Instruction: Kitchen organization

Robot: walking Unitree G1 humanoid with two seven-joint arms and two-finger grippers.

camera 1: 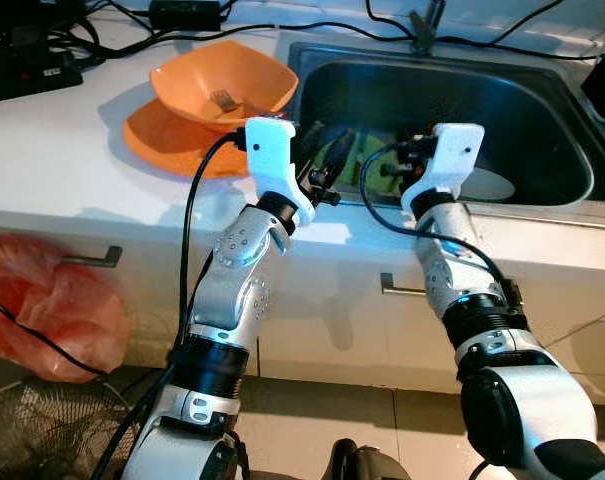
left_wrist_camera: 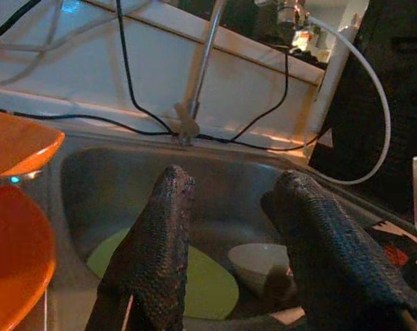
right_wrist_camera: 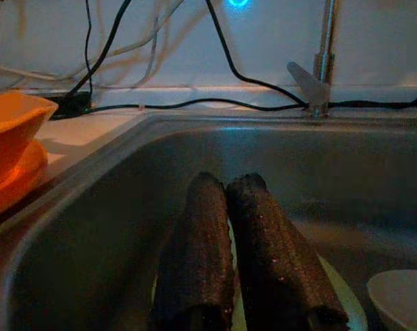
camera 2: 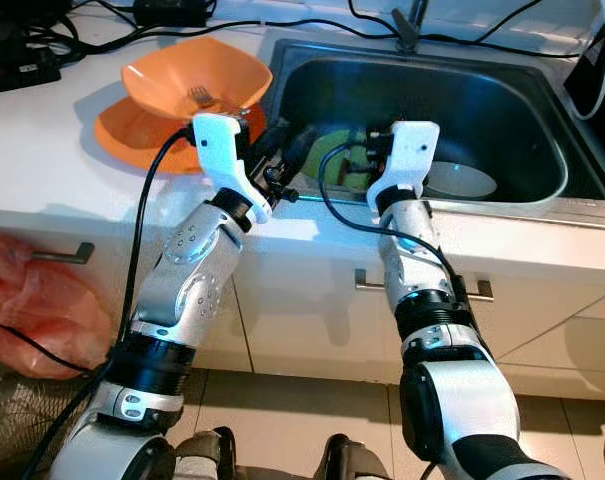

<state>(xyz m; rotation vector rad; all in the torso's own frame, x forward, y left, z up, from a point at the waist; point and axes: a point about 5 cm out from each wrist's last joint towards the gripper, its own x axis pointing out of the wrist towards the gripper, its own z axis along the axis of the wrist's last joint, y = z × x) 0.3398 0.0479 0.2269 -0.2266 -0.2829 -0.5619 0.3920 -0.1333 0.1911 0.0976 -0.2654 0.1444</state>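
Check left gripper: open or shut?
Open. In the left wrist view the left gripper has its two black fingers clearly apart, with the green plate in the sink visible between them.

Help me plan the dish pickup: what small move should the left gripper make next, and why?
Probably lower the left gripper toward the green plate in the sink. Its fingers are open and aimed over that plate, while the right gripper is shut, holding nothing, above the same plate beside the white bowl.
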